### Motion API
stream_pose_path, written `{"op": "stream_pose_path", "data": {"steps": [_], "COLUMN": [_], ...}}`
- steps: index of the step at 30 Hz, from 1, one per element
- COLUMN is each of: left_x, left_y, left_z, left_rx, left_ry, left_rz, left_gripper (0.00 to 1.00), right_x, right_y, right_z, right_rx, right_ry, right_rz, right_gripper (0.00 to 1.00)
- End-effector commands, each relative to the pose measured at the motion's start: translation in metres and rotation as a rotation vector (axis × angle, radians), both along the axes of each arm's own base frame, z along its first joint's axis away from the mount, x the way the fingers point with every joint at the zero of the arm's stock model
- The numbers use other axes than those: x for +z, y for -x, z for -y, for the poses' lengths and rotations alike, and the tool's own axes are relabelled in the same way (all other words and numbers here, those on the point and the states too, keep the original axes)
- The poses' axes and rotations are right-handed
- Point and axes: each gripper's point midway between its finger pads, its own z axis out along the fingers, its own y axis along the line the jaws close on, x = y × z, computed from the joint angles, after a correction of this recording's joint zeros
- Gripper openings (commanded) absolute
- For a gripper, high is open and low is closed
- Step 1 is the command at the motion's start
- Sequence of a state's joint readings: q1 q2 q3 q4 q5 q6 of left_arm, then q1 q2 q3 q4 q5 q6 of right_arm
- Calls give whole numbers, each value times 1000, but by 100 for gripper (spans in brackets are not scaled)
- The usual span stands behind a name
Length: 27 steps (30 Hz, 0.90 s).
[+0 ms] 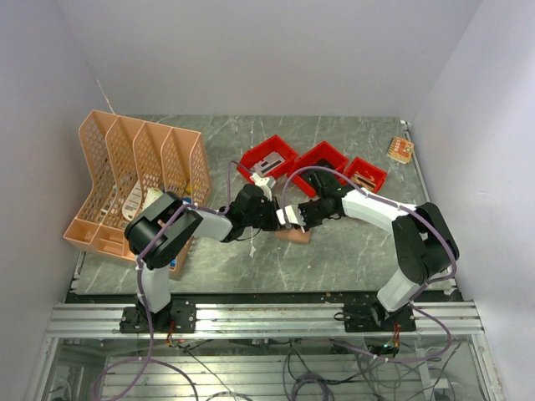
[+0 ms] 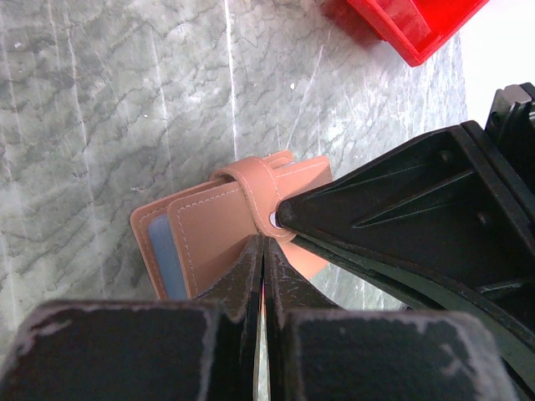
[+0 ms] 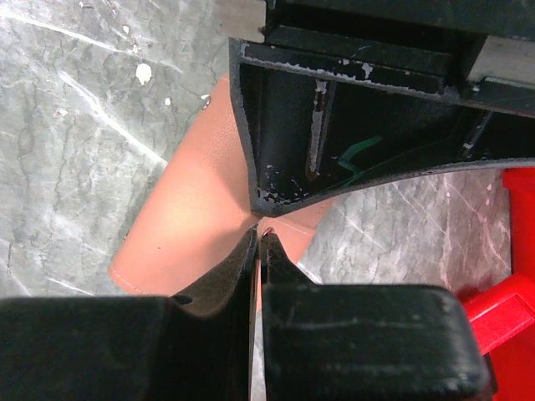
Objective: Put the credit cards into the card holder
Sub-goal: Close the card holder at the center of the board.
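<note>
The tan card holder lies folded on the marble table, its strap and snap on top. A light blue credit card shows in its left pocket edge. My left gripper is shut, its tips resting at the strap's snap. From the other side my right gripper is shut too, its tips touching the same spot on the holder. The two grippers meet tip to tip above the holder. No whitish-grey card shows in the wrist views.
Behind the grippers stand three red bins; the left one holds a whitish-grey flat item. A peach mesh file rack fills the left side. A small tan object lies at the back right.
</note>
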<state>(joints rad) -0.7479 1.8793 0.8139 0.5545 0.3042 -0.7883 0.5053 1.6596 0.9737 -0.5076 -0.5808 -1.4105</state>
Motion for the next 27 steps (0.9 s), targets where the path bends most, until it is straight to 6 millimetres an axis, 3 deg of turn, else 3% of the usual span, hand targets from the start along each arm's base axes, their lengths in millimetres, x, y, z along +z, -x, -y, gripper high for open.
{"op": "stream_pose_path", "data": {"steps": [1, 27], "left_x": [-29, -29], "left_y": [6, 7], "left_z": [-13, -13], "left_rx": [14, 28], "left_ry": [-67, -32], "left_rz": [-48, -64], "left_gripper": [7, 7], "right_x": [-29, -23], "right_y": [56, 57], "right_z": [18, 20], "right_rx": [-4, -24], "right_ry": [90, 79], "right_rz": [-215, -190], "right_gripper": [0, 5]}}
